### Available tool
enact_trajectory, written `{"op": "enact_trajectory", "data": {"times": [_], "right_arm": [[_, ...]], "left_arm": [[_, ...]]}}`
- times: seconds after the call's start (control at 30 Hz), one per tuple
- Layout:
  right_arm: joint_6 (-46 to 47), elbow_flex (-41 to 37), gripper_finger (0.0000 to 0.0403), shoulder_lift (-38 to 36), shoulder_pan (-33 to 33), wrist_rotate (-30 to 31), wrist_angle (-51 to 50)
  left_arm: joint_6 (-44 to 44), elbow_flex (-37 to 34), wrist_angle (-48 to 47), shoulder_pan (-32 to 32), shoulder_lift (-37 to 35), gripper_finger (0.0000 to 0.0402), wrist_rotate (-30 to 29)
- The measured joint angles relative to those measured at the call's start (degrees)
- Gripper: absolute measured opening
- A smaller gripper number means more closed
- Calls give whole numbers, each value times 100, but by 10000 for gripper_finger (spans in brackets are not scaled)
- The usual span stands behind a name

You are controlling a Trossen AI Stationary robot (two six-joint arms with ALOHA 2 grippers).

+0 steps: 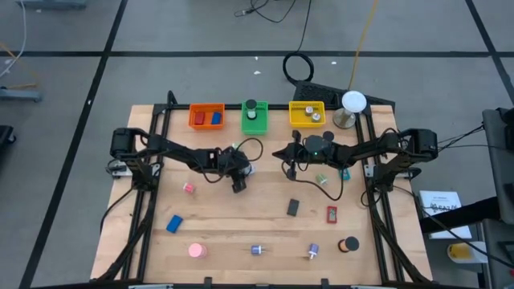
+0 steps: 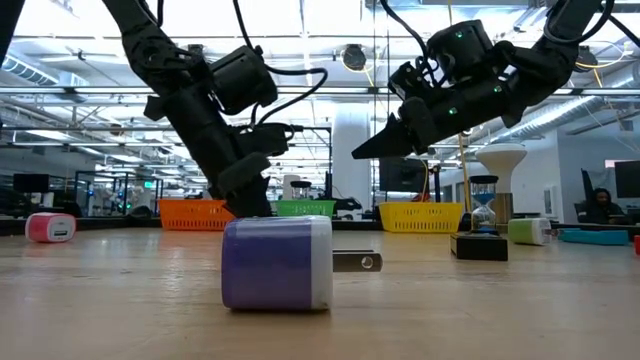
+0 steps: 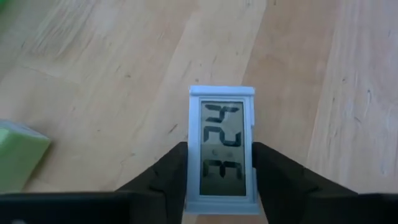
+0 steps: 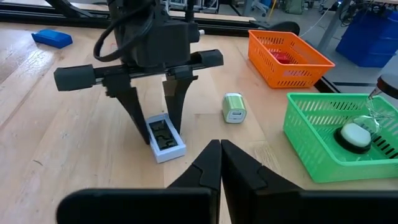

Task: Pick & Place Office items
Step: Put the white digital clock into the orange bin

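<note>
Three bins (image 1: 206,116) in a row along the desk's (image 1: 233,217) top edge, left end effector (image 1: 239,181) at centre-left straddling a small digital display (image 4: 165,138), right end effector (image 1: 283,153) centre-right, loose office items (image 1: 255,250) scattered across the lower half.
</note>
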Motion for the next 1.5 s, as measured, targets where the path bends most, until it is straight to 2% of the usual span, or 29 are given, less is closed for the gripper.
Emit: {"op": "enact_trajectory", "data": {"times": [0.2, 0.33, 0.53, 0.7, 0.83, 0.93, 1.07, 1.17, 1.5], "right_arm": [[-23, 0, 1, 0, 0, 1, -20], [-24, 0, 1, 0, 0, 1, -46], [-48, 0, 1, 0, 0, 0, -46], [-46, 0, 1, 0, 0, 0, -46], [-46, 0, 1, 0, 0, 0, -46], [-46, 0, 1, 0, 0, 0, -44], [-46, 0, 0, 0, 0, 0, -42], [-46, 0, 0, 1, 0, 0, -28], [-26, 0, 0, 2, 2, 0, -20]], "left_arm": [[-346, -18, -252, 161, -364, 153, -119], [-793, -15, -998, 394, -1025, 153, -353], [-1459, -12, -2131, 882, -2339, 153, -1042], [-1635, -11, -2572, 1533, -2858, 153, -1362], [-1775, -15, -2810, 2259, -2855, 159, -1549], [-1707, -4, -2596, 2772, -2660, 161, -1523], [-1538, -12, -2177, 3375, -2380, 154, -1158], [-1517, -8, -1775, 3630, -2086, 154, -739], [-1647, -13, -927, 4168, -958, 155, -506]]}}
